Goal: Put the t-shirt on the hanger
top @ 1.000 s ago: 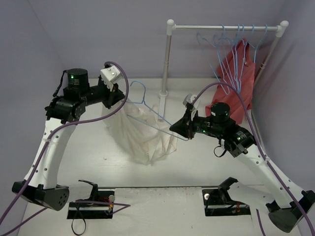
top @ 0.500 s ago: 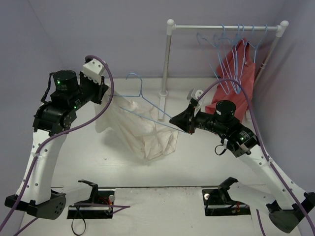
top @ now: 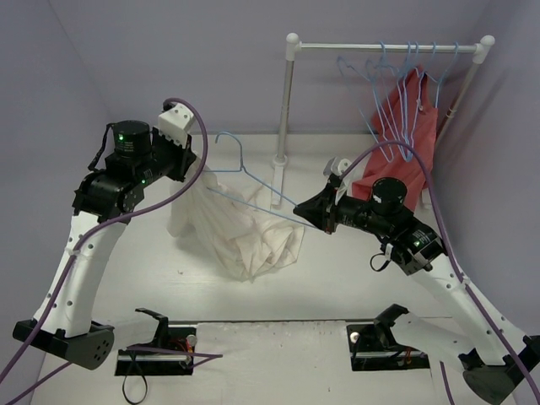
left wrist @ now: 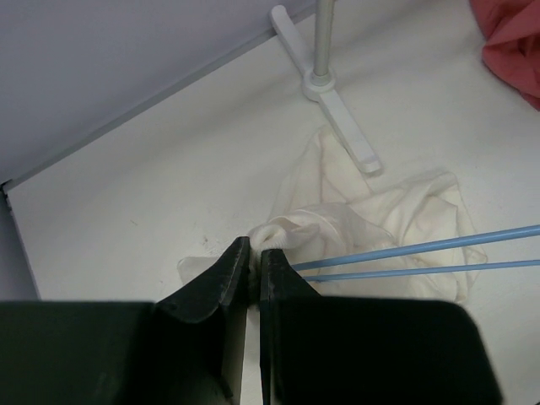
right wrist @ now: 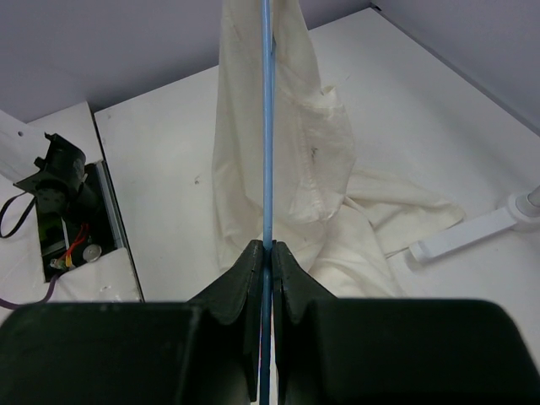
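Observation:
The cream t-shirt [top: 245, 232] hangs bunched from my left gripper [top: 199, 166], its lower part on the table. My left gripper [left wrist: 252, 246] is shut on a fold of the t-shirt [left wrist: 371, 211]. The light-blue wire hanger [top: 246, 181] runs from the shirt to my right gripper [top: 302, 208], its hook up near the left arm. My right gripper [right wrist: 267, 248] is shut on the hanger's wire [right wrist: 267, 126], with the t-shirt [right wrist: 295, 169] draped along it. Two hanger wires [left wrist: 422, 257] cross the left wrist view.
A white rack [top: 287, 101] stands at the back, its foot [left wrist: 337, 110] beside the shirt. Several blue hangers [top: 396, 84] and a red-coral garment [top: 405, 135] hang on its rail. Two black mounts [top: 160, 346] sit at the near edge.
My left arm has swung left and partly back right, and the shirt hangs much as before. The hanger and my right gripper rose slightly.

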